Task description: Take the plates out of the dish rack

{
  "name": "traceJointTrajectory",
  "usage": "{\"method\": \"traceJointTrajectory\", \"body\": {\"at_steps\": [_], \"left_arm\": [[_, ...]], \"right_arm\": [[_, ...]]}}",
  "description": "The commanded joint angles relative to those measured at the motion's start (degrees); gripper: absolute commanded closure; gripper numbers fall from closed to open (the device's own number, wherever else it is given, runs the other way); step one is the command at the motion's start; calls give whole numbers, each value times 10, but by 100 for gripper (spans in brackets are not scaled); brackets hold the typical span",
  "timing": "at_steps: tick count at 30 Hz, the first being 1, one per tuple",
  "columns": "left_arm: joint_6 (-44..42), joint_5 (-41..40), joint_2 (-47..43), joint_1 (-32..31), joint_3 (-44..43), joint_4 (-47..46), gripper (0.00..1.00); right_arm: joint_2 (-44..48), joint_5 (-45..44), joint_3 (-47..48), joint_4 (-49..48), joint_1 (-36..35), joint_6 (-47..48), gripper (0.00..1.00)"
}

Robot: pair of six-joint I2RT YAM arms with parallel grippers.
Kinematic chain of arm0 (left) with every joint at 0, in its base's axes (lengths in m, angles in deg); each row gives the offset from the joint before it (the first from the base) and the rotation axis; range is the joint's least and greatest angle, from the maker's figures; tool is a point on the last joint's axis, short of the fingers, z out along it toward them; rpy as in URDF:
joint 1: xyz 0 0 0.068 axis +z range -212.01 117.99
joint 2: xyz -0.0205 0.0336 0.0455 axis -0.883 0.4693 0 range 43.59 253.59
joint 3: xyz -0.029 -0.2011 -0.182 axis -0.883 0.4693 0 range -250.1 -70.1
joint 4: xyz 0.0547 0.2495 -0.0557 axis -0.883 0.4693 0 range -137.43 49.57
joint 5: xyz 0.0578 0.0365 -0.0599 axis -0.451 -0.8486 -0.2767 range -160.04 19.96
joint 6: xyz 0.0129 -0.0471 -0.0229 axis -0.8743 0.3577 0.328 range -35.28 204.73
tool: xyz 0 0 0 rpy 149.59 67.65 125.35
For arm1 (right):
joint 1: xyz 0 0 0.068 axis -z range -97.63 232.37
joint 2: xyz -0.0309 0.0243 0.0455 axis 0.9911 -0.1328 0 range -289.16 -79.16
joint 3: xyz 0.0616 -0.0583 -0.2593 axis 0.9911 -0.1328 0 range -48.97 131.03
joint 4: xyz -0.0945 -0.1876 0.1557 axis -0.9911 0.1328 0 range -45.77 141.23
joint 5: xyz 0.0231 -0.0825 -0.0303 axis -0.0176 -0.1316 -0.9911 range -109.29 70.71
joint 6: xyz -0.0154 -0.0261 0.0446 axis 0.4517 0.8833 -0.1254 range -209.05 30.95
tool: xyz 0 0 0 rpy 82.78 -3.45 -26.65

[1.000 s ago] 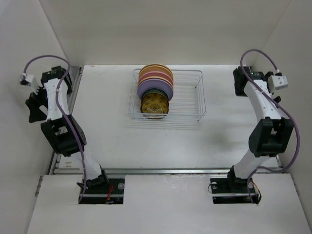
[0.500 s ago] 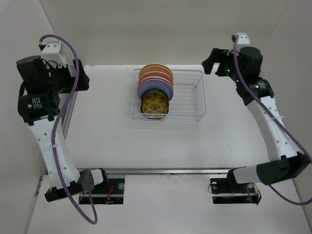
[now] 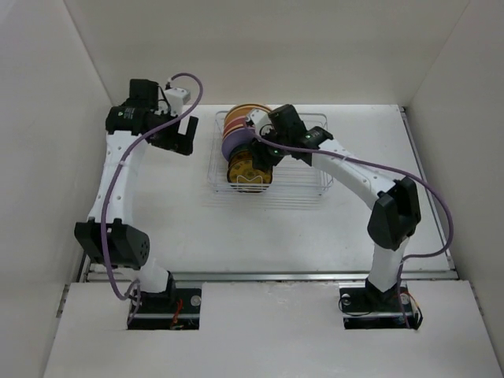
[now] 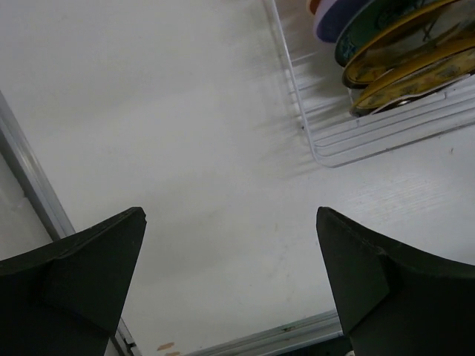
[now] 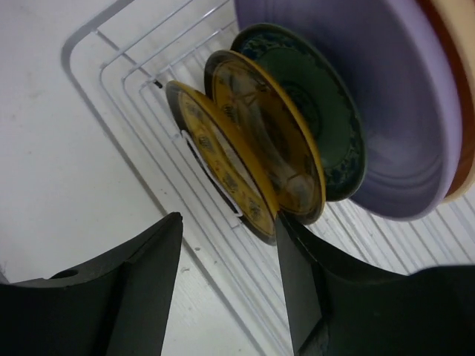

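As the right arm reaches across the dish rack (image 3: 315, 161), right gripper (image 5: 228, 222) half open at the amber plates (image 5: 223, 174), the left gripper (image 4: 230, 215) hangs open above the table (image 3: 173, 213).

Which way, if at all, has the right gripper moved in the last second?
Yes. The right gripper has swung left, from right of the dish rack to over the plates in it.

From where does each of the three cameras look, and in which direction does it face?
Top external: above and behind the arms, looking down on the table; both arms show.
Left wrist: on the left gripper, facing the table and a dish rack corner; open fingers show.
Right wrist: on the right gripper, close to the plates; open fingers show.
All three share rack and plates.
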State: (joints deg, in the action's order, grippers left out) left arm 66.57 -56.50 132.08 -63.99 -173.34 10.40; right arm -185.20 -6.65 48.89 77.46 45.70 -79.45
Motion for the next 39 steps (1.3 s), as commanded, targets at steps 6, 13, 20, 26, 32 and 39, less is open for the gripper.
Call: {"method": "traceJointTrajectory", "body": {"at_steps": [6,13,20,26,32,39], "left_arm": [[50,-18,118,-37,-41,-81,7],[87,21,208,-37,-66,-104,18],[131,45,255,-37,-72,-112,24],[147,45,266,-37,-67,-112,25],[158,50,260,-48,-62,-112,23],[163,50,260,-48,-62,-112,14]], "right_arm": [[-64,24,86,-6,0,34,44],[-110,-30,134,27,-30,34,56],[-91,-44,81,-8,-30,22,73],[-102,-82,94,3,-30,22,100],[-49,-146,109,-3,-30,27,100],[-5,-198,129,-3,-30,38,100]]}}
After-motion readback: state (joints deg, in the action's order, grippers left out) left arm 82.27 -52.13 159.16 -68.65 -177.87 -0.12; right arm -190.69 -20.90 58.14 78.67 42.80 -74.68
